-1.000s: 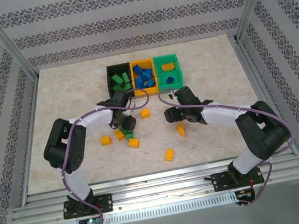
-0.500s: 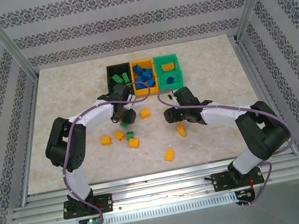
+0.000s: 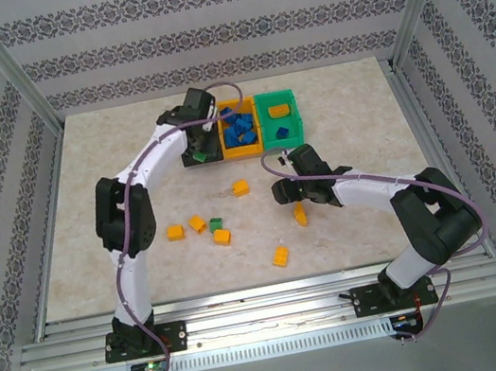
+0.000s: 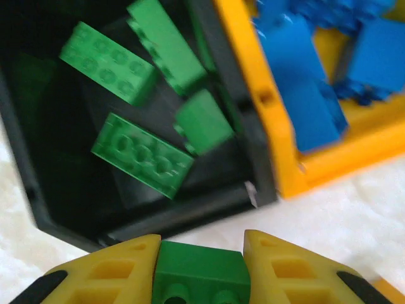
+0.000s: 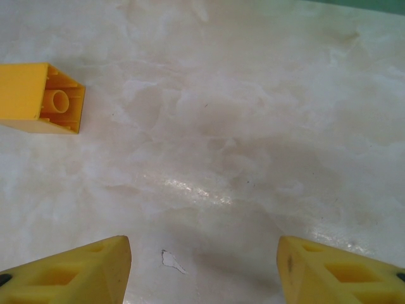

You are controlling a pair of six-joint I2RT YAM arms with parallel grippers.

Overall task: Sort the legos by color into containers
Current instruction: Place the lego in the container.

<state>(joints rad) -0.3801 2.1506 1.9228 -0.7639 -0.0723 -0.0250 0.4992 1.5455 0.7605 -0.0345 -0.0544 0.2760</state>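
Green lego (image 4: 201, 273) in left gripper (image 4: 201, 253), spanning fingers (long axis unclear)

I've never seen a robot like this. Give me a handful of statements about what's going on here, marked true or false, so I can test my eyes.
1. The left end effector grips a green brick. True.
2. The black bin holds blue bricks. False: it holds green bricks.
3. The right end effector is open with nothing between its fingers. True.
4. The yellow-orange bin holds blue bricks. True.
5. Every brick is already in a bin. False: several yellow bricks and a loose green brick lie on the table.
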